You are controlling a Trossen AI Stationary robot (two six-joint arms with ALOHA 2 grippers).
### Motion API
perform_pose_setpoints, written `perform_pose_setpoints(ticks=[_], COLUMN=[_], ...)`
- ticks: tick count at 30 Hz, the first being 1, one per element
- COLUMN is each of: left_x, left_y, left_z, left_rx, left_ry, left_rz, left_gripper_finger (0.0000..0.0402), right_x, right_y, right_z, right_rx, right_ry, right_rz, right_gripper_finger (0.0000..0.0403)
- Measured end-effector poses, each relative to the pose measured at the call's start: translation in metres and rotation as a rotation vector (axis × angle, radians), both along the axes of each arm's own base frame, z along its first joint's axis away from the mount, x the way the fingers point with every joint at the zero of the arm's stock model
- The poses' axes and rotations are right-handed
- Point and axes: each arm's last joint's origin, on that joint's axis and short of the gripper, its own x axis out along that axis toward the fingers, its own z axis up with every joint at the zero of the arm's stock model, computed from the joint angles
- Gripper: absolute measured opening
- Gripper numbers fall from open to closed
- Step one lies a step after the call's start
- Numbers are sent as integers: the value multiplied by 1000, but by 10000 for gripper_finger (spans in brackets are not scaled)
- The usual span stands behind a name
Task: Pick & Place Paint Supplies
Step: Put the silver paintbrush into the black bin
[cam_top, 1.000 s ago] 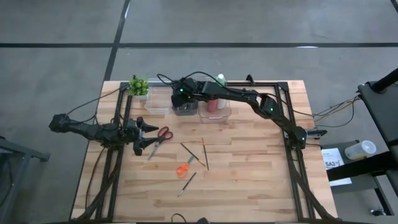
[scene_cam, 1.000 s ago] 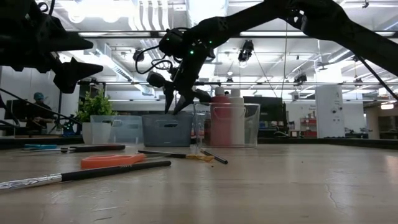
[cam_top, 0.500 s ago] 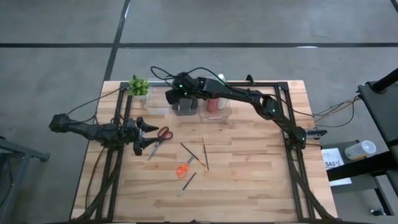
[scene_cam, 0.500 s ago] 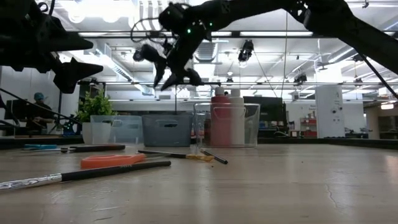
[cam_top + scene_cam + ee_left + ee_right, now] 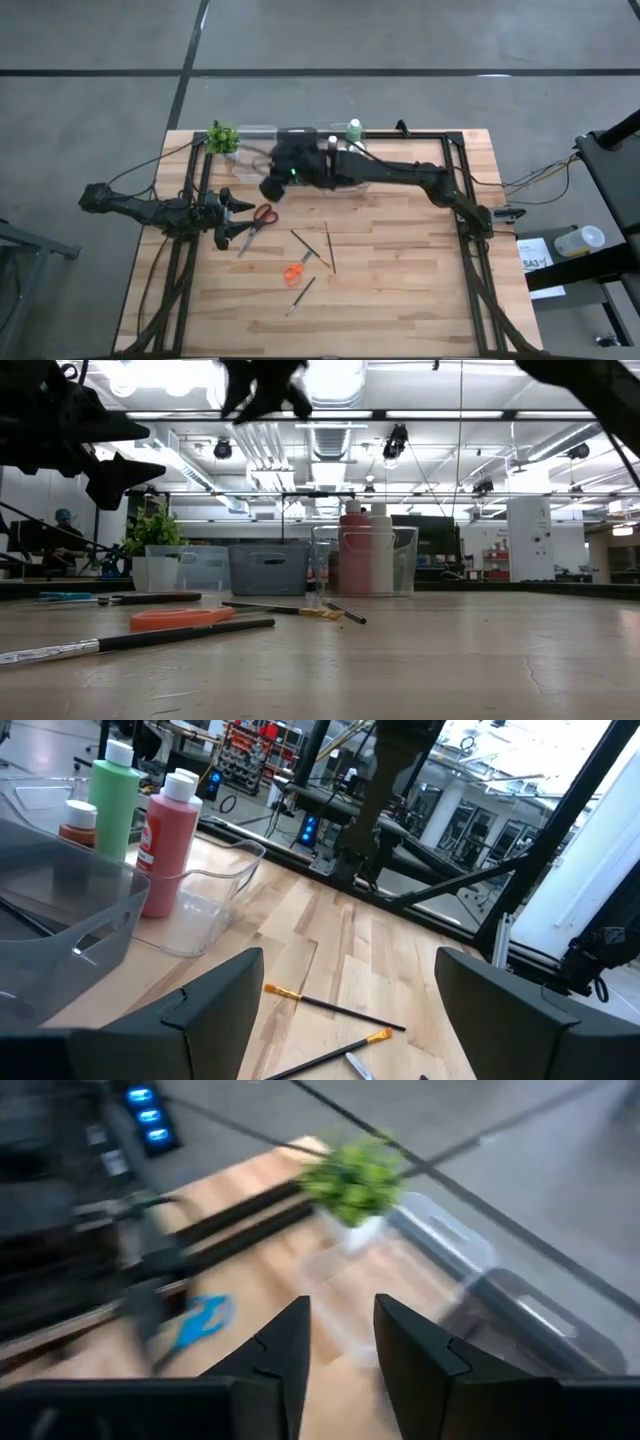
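Observation:
My left gripper (image 5: 236, 217) hovers open at the table's left side, right beside the red-handled scissors (image 5: 262, 215), touching nothing. My right gripper (image 5: 271, 188) is open and empty, raised high (image 5: 262, 385) over the table in front of the bins. Thin brushes (image 5: 330, 246) (image 5: 300, 294) and an orange tool (image 5: 292, 272) lie flat mid-table. The green bottle (image 5: 112, 788), red bottle (image 5: 170, 825) and tiny brown bottle (image 5: 78, 820) stand upright in the clear bin (image 5: 215, 890). A blue tool (image 5: 205, 1315) lies near the left arm.
A dark bin (image 5: 268, 568) and another clear bin (image 5: 190, 567) stand along the far edge, with the potted plant (image 5: 222, 137) at the far left corner. Black frame rails run down both sides of the table. The near half of the tabletop holds brushes and the orange tool.
My right gripper has risen steeply from just above the dark bin, going up and toward the table's near-left, and its fingers have tipped from pointing down to a more level slant. The left arm and the things on the table have stayed still.

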Motion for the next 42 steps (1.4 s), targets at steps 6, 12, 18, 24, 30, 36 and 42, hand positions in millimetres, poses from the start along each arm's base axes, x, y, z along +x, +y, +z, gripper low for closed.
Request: perform_pose_setpoints(ticks=[6,12,18,24,30,36,42], left_x=[0,0,0,0,0,1,1], left_y=[0,0,0,0,0,0,0], left_z=[0,0,0,0,0,-1,-1], left_rx=[0,0,0,0,0,3,3], left_ry=[0,0,0,0,1,11,13], left_rz=[0,0,-2,-2,-3,-3,-3], left_gripper_finger=[303,303,303,303,303,303,303], right_x=[-12,-24,-44,-73,-92,-99,-95], right_y=[32,57,76,88,92,102,126], right_z=[14,18,9,2,-21,-54,-82], right_rx=[-42,-66,-68,-30,-13,-113,-169], right_ry=[36,61,119,20,-98,-86,-76], right_rz=[86,160,294,651,1000,1223,1320], right_gripper_finger=[109,109,109,109,109,109,109])
